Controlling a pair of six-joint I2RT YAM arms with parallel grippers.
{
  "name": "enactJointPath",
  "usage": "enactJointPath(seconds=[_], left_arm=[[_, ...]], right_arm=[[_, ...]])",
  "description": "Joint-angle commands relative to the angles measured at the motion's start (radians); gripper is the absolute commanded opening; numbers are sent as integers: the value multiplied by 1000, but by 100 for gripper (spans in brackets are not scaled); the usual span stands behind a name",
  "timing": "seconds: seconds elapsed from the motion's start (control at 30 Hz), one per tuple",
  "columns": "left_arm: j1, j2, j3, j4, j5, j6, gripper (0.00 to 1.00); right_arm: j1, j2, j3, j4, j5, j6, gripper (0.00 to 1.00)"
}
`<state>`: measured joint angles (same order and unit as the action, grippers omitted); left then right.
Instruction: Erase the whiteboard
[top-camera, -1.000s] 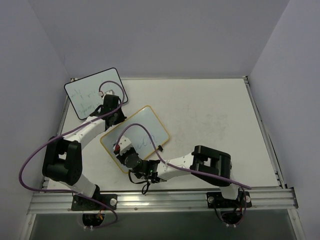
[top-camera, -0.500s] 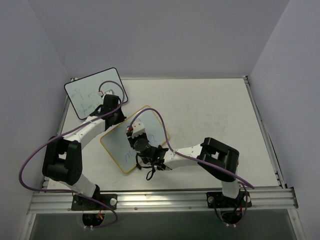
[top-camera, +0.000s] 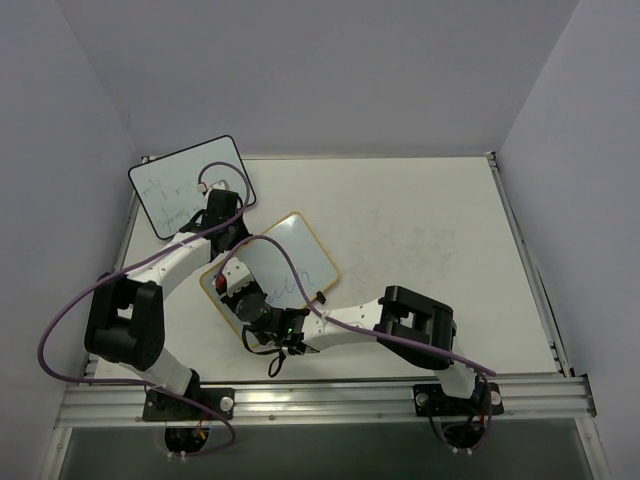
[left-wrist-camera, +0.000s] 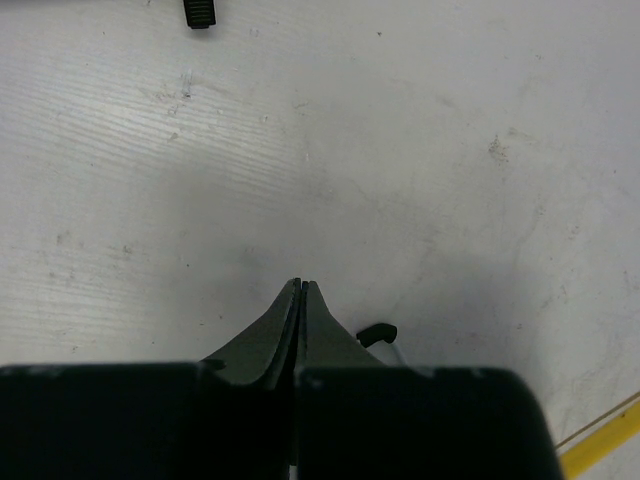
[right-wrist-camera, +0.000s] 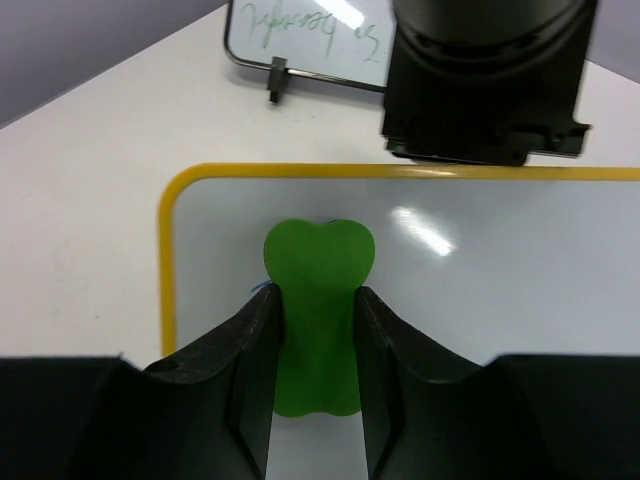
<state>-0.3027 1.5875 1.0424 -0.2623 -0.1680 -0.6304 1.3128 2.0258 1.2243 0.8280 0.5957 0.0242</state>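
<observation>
The yellow-framed whiteboard (top-camera: 300, 252) lies tilted on the table, with faint blue writing near its middle. My right gripper (top-camera: 232, 285) is over its near-left corner, shut on a green eraser (right-wrist-camera: 318, 255) that rests on the white surface (right-wrist-camera: 500, 270) close to the yellow frame (right-wrist-camera: 166, 260). My left gripper (top-camera: 236, 236) is shut and empty, with its fingertips (left-wrist-camera: 300, 287) over the bare table just off the board's far-left edge. A strip of the yellow frame (left-wrist-camera: 600, 450) shows in the left wrist view.
A black-framed whiteboard (top-camera: 185, 185) with green writing lies at the far left corner; it also shows in the right wrist view (right-wrist-camera: 310, 40). Its black clip foot (left-wrist-camera: 200, 12) shows in the left wrist view. The left wrist (right-wrist-camera: 487, 80) hangs over the yellow board's far edge.
My right gripper swept the eraser up the board toward its far edge, then back down to the near-left corner. The left arm has not moved.
</observation>
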Motion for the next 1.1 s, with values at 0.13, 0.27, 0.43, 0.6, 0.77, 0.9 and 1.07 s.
enactJointPath(seconds=[0.13, 0.27, 0.43, 0.6, 0.77, 0.9, 1.07], left_arm=[[-27, -27, 22, -81, 41, 29, 2], [-29, -24, 22, -78, 45, 26, 2], [-32, -24, 22, -80, 42, 26, 2], [-33, -26, 21, -78, 42, 24, 2], [-33, -26, 18, -78, 39, 23, 2], [-35, -26, 13, -77, 38, 20, 2], [-35, -23, 7, -69, 38, 17, 2]], right_arm=[[39, 51, 14, -79, -106, -15, 13], [40, 50, 12, -83, -126, -20, 12], [34, 56, 27, -115, -62, -40, 13], [-7, 42, 35, -156, 9, -11, 12], [-60, -8, -26, -161, 16, 57, 12], [-104, -53, -103, -139, 16, 100, 12], [-170, -123, -195, -125, 30, 149, 12]])
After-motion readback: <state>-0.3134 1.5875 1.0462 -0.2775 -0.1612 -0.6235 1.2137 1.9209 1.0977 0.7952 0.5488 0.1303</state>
